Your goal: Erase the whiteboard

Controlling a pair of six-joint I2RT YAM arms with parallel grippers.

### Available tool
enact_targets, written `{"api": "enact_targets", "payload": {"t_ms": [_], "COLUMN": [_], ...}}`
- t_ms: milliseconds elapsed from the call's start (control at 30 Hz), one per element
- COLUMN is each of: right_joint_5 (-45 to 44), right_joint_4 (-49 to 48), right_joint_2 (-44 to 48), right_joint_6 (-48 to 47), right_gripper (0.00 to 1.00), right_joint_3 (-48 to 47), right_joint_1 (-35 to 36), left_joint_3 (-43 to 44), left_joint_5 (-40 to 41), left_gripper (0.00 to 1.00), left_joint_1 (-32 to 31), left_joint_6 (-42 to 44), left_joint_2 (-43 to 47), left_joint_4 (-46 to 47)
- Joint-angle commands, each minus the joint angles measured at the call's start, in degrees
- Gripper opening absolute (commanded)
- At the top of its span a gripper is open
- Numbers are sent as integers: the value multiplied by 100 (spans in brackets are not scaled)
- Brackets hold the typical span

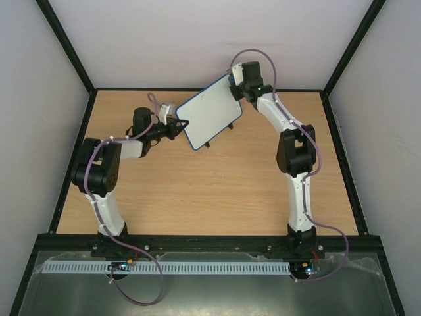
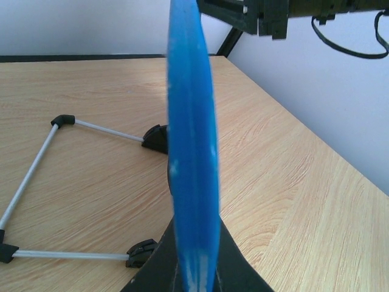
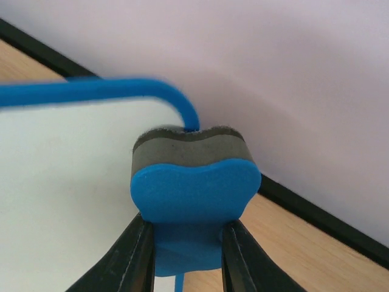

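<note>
Whiteboard (image 1: 212, 110) is on the table (image 1: 217, 191), standing on its own stand and tilted back. In the top view its long axis runs from near-left up to far-right.

- Left gripper (image 1: 179, 125) is at the whiteboard's near-left short edge. Its wrist view shows the blue frame (image 2: 193, 152) edge-on, pinched between the jaws.
- Right gripper (image 1: 238, 89) is at the whiteboard's far-right corner. Its jaws are clamped on a blue eraser (image 3: 194, 182), grey felt side turned to the whiteboard.
- The eraser sits right at the rounded corner of the frame. Whether the felt touches the white face (image 3: 67, 182) cannot be told.

Key relation: from the eraser, the whole writing face stretches away toward the left gripper, along the long axis. The right arm alone can wipe, likely by sweeping down that axis while the left arm steadies the whiteboard.

Writing: no brand or label is readable, and no marks can be made out on the face.
</note>
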State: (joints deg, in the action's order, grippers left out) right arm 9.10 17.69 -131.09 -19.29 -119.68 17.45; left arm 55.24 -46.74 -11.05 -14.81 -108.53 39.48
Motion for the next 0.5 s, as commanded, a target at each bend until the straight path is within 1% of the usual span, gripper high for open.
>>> {"api": "enact_targets", "payload": {"t_ms": [0, 200, 300, 467], "right_joint_5": [258, 734, 909, 1388], "right_joint_4": [67, -359, -395, -286], "right_joint_2": [-62, 197, 283, 502], "right_joint_6": [26, 189, 270, 515], "right_gripper": [2, 2, 2, 2], "right_joint_3": [507, 1859, 1959, 1696], "right_joint_1": [47, 48, 66, 172], "left_joint_3": [-181, -185, -181, -181], "left_joint_5": [-806, -814, -813, -817], "left_gripper": [3, 3, 3, 3], "left_joint_1": [-249, -249, -248, -254], "left_joint_6": [22, 18, 13, 13], "left_joint_2": [-293, -309, -318, -331], "left_joint_4": [-1013, -1005, -1007, -1024]}}
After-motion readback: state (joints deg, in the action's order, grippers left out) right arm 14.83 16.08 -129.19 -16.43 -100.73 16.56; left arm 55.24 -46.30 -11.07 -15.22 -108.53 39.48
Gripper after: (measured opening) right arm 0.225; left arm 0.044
